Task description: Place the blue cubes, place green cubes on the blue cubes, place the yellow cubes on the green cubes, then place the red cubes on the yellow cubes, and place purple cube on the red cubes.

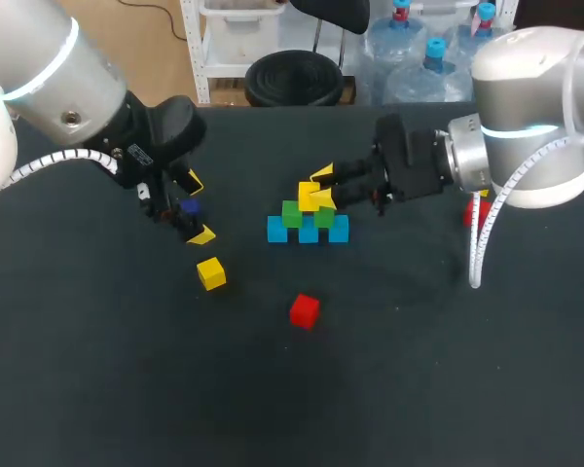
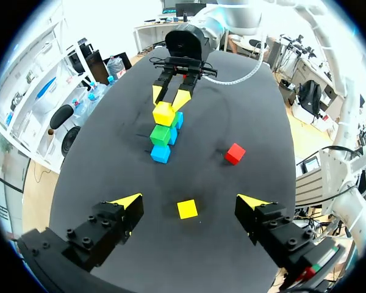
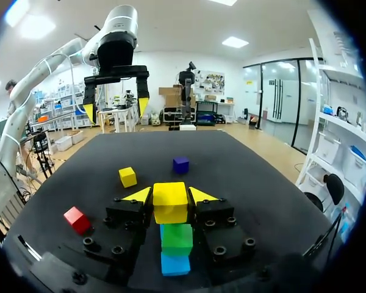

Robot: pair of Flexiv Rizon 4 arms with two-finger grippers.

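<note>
In the head view, my right fingers (image 1: 321, 173) are clamping the held yellow cube (image 1: 310, 199) from two sides, over the two green cubes (image 1: 292, 214) sitting on the row of blue cubes (image 1: 277, 231) mid-counter (image 1: 419, 389). My left fingers (image 1: 195, 182) are hanging wide apart, the purple cube (image 1: 190, 207) showing between them from this angle. The loose yellow cube (image 1: 211, 273) and a red cube (image 1: 305, 311) are lying apart nearby.

In the left wrist view, my left fingers (image 2: 127, 204) are gaping, touching nothing. The loose yellow cube (image 2: 186, 209) is lying on the counter ahead of them.

In the right wrist view, the held yellow cube (image 3: 170, 201) is filling the gap between my right fingers (image 3: 139, 195), with green and blue directly under it. I cannot tell whether it is resting on them yet.

I am judging the release risky. If the cube is sitting off-centre or above the greens, it may be tipping off as I let go. A finger dragging outward could also be shoving the greens askew.
</note>
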